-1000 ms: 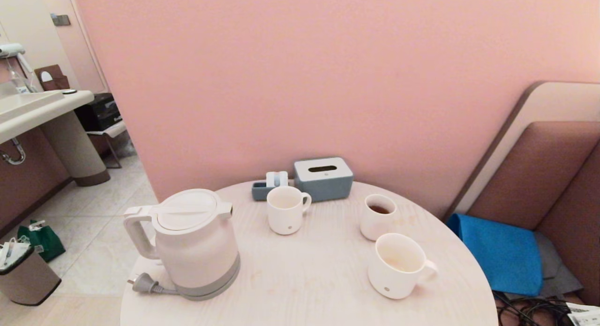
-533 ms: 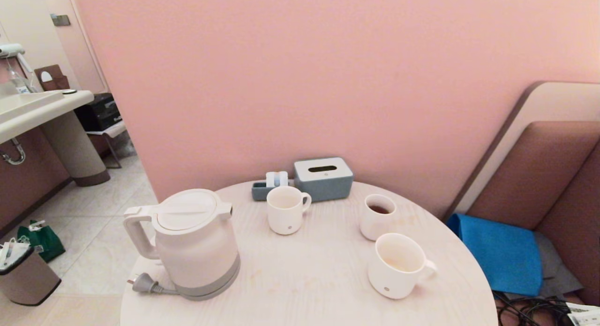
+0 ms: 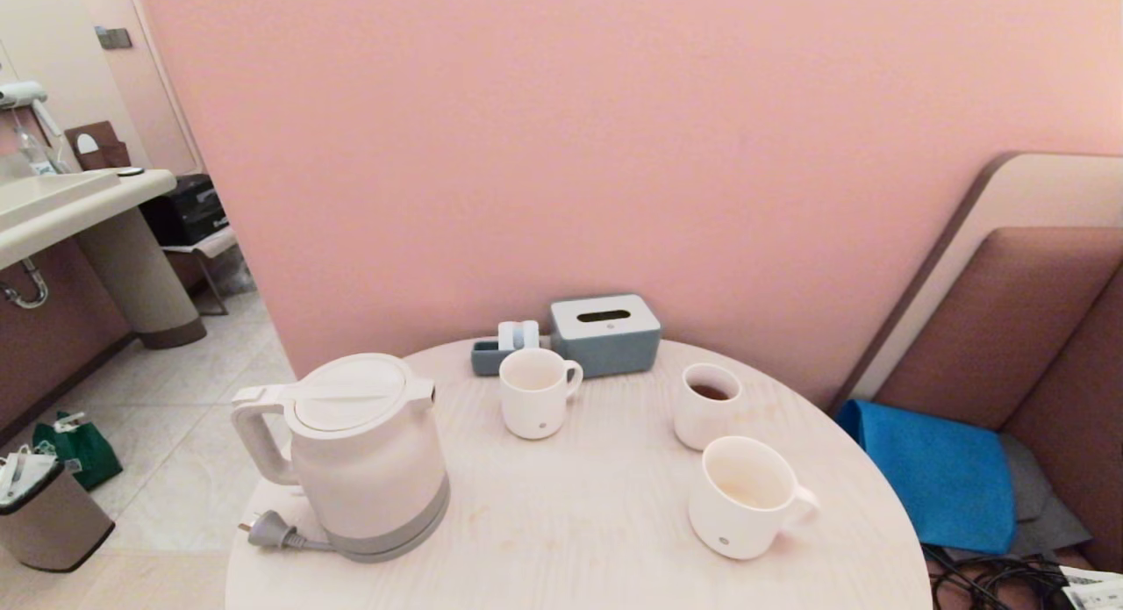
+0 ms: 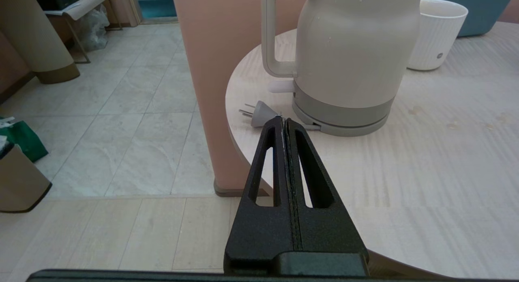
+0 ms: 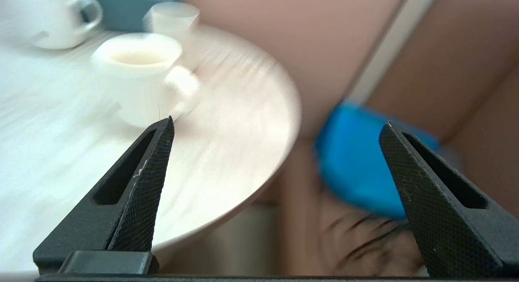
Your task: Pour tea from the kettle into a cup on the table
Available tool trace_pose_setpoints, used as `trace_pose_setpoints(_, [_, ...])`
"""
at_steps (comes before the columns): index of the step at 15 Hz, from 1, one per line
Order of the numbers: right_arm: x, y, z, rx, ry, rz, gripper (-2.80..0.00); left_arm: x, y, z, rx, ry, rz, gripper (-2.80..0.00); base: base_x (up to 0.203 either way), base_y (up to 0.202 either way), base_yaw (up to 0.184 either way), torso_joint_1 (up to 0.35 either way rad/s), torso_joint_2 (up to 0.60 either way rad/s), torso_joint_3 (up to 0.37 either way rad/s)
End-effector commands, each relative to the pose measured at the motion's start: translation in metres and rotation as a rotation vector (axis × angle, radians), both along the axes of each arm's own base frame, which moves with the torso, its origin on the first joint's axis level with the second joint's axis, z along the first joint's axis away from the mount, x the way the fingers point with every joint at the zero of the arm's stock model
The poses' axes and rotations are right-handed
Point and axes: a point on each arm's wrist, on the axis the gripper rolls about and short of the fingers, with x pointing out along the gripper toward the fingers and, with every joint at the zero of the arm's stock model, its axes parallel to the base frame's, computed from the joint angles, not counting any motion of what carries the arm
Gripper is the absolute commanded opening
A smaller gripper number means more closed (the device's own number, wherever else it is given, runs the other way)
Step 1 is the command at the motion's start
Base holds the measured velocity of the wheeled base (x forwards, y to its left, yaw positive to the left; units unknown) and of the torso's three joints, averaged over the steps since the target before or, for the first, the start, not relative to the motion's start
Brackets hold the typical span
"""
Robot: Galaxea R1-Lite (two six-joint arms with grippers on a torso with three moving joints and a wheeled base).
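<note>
Bench first: round, pale wood, carrying everything I need. Biggest on it is the kettle, upright at my left edge, handle turned outward where my left pincer could take it; its loose plug lies just beside the base. That pincer is pressed shut, empty, low near the rim. My right pincer gapes wide, holding nothing, off the bench's right edge. A tissue box sits at the back. Nearest on my right stands the cup, with only a pale film of tea. A narrower mug and small tumbler stand clear of the pouring path.
</note>
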Motion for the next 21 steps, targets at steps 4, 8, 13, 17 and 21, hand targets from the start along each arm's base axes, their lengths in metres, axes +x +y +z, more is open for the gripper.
trace_pose_setpoints(4, [0.0007, 0.0003, -0.0042, 0.047, 0.018, 0.013, 0.0, 0.0, 0.0, 0.0, 0.0, 0.0, 0.001, -2.8, 0.0, 0.0, 0.0, 0.0, 0.0, 0.0])
trace_pose_setpoints(8, [0.0007, 0.0003, -0.0042, 0.043, 0.018, 0.014, 0.0, 0.0, 0.0, 0.0, 0.0, 0.0, 0.001, -2.8, 0.0, 0.0, 0.0, 0.0, 0.0, 0.0])
trace_pose_setpoints(13, [0.0007, 0.0002, -0.0042, 0.059, 0.018, 0.011, 0.0, 0.0, 0.0, 0.0, 0.0, 0.0, 0.001, -2.8, 0.0, 0.0, 0.0, 0.0, 0.0, 0.0])
trace_pose_setpoints(17, [0.0007, 0.0001, -0.0042, 0.071, 0.018, 0.006, 0.0, 0.0, 0.0, 0.0, 0.0, 0.0, 0.001, -2.8, 0.0, 0.0, 0.0, 0.0, 0.0, 0.0])
trace_pose_setpoints(21, [0.0007, 0.0002, -0.0043, 0.05, 0.018, 0.011, -2.8, 0.0, 0.0, 0.0, 0.0, 0.0, 0.001, -2.8, 0.0, 0.0, 0.0, 0.0, 0.0, 0.0])
